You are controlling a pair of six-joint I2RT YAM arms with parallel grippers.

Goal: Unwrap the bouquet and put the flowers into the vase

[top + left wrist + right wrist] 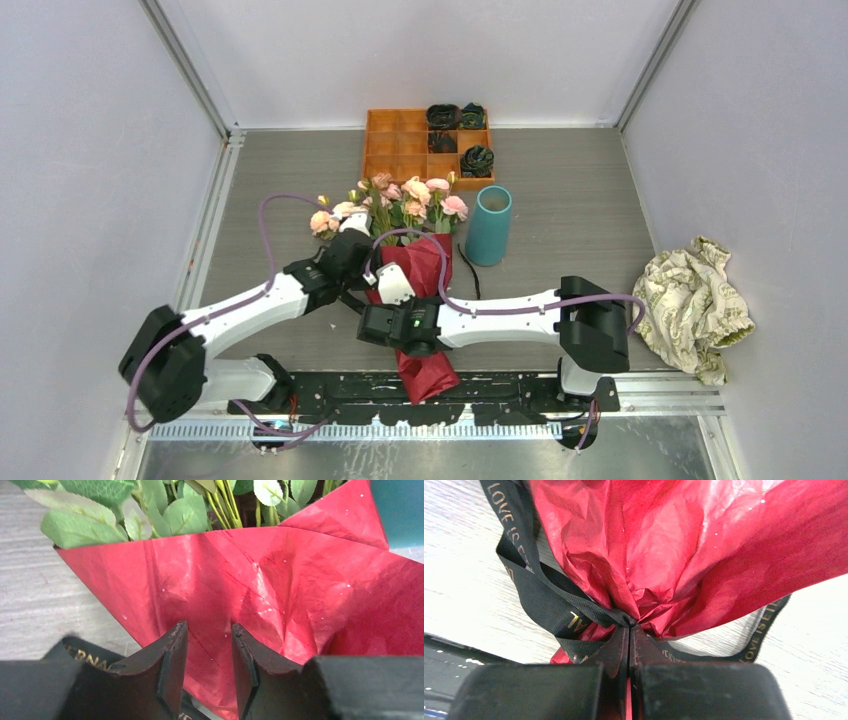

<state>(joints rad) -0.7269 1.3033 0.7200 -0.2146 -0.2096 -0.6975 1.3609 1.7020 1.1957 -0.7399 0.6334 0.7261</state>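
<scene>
The bouquet lies on the table in dark red paper, with the flowers pointing to the far side. Green leafy stems stick out of the paper's mouth. The teal vase stands upright just right of the blooms and shows at the corner of the left wrist view as the vase. My left gripper is open against the upper paper, at the bouquet's left side. My right gripper is shut on the black ribbon where it cinches the paper.
An orange compartment tray with dark items in its right cells sits at the back. A crumpled patterned cloth lies at the right edge. A loose ribbon end trails below the vase. Purple cables loop over both arms.
</scene>
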